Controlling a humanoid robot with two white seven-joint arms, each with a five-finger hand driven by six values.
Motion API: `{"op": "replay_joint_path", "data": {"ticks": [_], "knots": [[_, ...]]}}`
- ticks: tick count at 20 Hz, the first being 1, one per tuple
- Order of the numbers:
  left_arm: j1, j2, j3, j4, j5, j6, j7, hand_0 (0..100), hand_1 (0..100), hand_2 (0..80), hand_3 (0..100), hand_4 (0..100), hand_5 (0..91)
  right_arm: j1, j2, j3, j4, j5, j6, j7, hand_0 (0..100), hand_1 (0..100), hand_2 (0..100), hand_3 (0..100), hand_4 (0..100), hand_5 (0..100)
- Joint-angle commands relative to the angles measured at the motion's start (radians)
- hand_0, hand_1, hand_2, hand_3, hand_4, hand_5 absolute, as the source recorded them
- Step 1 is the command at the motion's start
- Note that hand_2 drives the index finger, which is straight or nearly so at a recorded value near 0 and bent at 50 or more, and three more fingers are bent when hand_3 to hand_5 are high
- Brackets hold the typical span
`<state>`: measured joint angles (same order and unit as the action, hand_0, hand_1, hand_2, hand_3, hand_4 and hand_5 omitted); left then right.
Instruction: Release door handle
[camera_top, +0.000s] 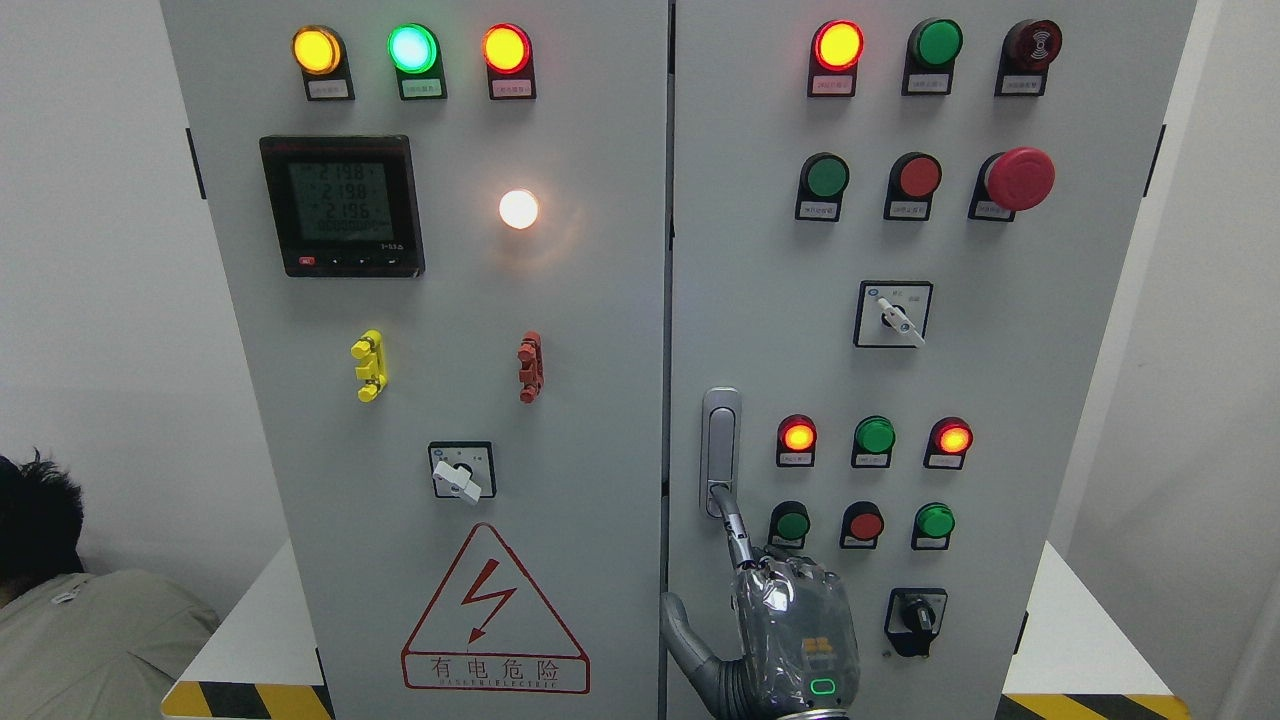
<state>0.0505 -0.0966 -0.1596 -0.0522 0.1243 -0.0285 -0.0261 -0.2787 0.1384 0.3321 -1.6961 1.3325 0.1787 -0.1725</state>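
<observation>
Head view of a grey electrical cabinet (560, 420) with two doors. The door handle (720, 450), a slim upright metal handle, sits at the left edge of the right-hand door, just left of a cluster of red and green buttons (875, 437). One robot hand (790, 630) rises from the bottom edge slightly right of the middle, so it is judged to be the right one; no other arm shows. Its index finger (735, 520) is stretched upward with the tip touching the lower end of the handle, the thumb sticks out to the left, and the other fingers appear folded; nothing is gripped. The handle lies flush in its plate and the door looks closed. Release is not done yet: the fingertip is at the catch, and the handle has still to pop out. A person (60, 590) is partly visible at lower left.
</observation>
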Motion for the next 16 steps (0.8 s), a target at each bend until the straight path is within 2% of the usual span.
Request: {"op": "replay_joint_path", "data": {"ticks": [1,16], "knots": [[0.0,0.0,0.0,0.0,0.0,-0.001,0.0,0,0,4.7,11,0,0.0,0.001,0.0,0.004,0.006,0.002,-0.001,0.002,35,22,2,81,76,73],[0.0,0.0,0.0,0.0,0.0,-0.001,0.0,0,0,4.5,11,0,0.0,0.009,0.001,0.005,0.009,0.002,-0.001,0.004,35,22,4,82,76,73]]}}
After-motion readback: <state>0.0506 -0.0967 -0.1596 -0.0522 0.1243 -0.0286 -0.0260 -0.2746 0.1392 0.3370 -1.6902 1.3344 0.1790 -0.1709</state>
